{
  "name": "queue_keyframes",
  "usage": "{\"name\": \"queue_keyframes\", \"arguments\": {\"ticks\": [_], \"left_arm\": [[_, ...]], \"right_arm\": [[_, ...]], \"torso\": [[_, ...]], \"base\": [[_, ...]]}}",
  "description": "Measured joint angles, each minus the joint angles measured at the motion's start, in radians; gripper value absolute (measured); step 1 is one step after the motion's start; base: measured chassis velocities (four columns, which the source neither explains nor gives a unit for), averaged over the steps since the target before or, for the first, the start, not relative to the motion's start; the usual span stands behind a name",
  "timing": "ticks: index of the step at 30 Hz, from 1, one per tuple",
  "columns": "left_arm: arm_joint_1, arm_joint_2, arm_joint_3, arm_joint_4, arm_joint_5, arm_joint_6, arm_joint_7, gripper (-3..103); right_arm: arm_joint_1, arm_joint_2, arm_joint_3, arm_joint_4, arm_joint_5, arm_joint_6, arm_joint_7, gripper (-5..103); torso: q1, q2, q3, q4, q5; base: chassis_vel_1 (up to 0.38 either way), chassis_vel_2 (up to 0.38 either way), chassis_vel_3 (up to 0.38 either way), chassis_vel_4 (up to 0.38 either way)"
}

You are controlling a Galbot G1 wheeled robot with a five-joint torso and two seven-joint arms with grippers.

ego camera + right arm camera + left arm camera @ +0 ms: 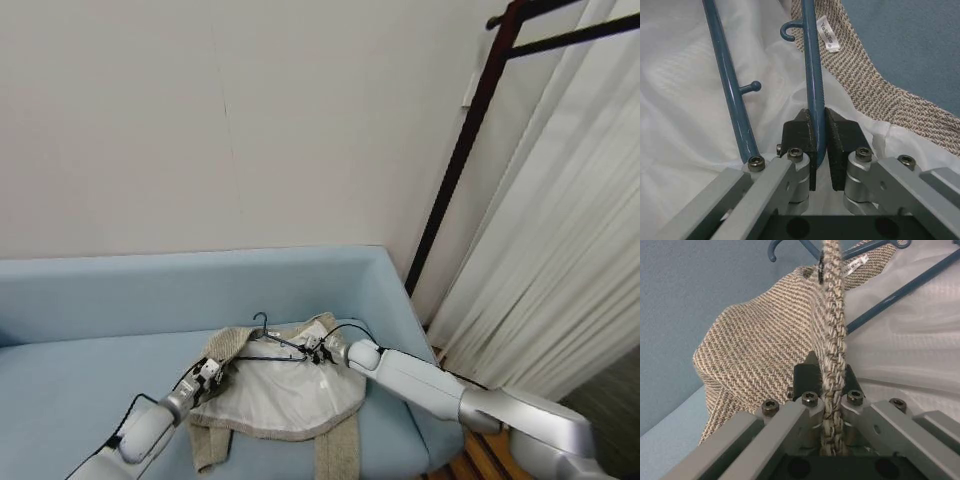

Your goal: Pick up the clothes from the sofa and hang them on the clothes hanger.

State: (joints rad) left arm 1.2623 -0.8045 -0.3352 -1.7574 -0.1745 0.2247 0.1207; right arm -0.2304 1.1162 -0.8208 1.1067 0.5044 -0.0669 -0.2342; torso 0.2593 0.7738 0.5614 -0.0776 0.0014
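Here's the garment point(280, 395), spread on the sofa point(90, 375) seat towards its right end, close under the backrest, with a blue hanger point(283, 345) lying in its neck. The left gripper point(210, 375) is pinched tight on the braided knit edge point(834, 315) at the garment's left side. The right gripper point(318, 350) has its black pads point(799, 131) clamped on one thin hanger arm point(812, 85).

I'd say this is a light but floppy load. The loose knit will sag and stretch, and the white lining point(685, 100) looks slick enough to slide off the hanger. The painted wire is stiff but smooth and could twist between the pads. A hold near the hook looks steadiest, with the knit edge kept taut.

What's hard to read: one sleeve runs off the bottom of the head view. Whether the hanger sits inside both shoulders, I can't tell. The dark rack point(455, 170) stands beyond the sofa's right end by the curtain point(560, 230), its top cut off.
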Motion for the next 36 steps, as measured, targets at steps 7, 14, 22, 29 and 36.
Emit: {"name": "queue_keyframes", "arguments": {"ticks": [7,14,22,29,36], "left_arm": [[0.017,-0.01,-0.008,-0.004,0.0,0.001,-0.002,1],[-0.001,-0.036,0.02,0.023,0.0,0.005,-0.009,1],[-0.071,-0.084,0.151,0.095,-0.047,-0.006,-0.102,1],[-0.122,-0.122,0.227,0.112,-0.094,-0.007,-0.18,2],[-0.116,-0.141,0.234,0.12,-0.119,-0.051,-0.218,28]], "right_arm": [[0.005,0.046,0.005,-0.056,-0.015,0.011,-0.002,6],[-0.004,0.087,0.007,-0.092,-0.021,0.011,0.001,6],[-0.011,0.106,0.009,-0.103,-0.021,0.012,0.005,6],[-0.012,0.12,0.012,-0.116,-0.019,0.012,0.011,6],[-0.017,0.129,0.016,-0.126,-0.017,0.011,0.015,6]], "torso": [[0.0,0.0,0.0,-0.0004,-0.0001],[0.0,0.0,0.0,-0.0004,0.0],[0.0,0.0,0.0,-0.0004,0.0001],[0.0,0.0,0.0,-0.0005,0.0],[0.0,0.0,0.0,-0.0002,0.0001]], "base": [[0.0,0.0,0.0,0.0],[0.0,0.0,0.0,0.0],[0.0,0.0,0.0,0.0],[0.0,0.0,0.0,0.0],[0.0,0.0,0.0,0.0]]}}
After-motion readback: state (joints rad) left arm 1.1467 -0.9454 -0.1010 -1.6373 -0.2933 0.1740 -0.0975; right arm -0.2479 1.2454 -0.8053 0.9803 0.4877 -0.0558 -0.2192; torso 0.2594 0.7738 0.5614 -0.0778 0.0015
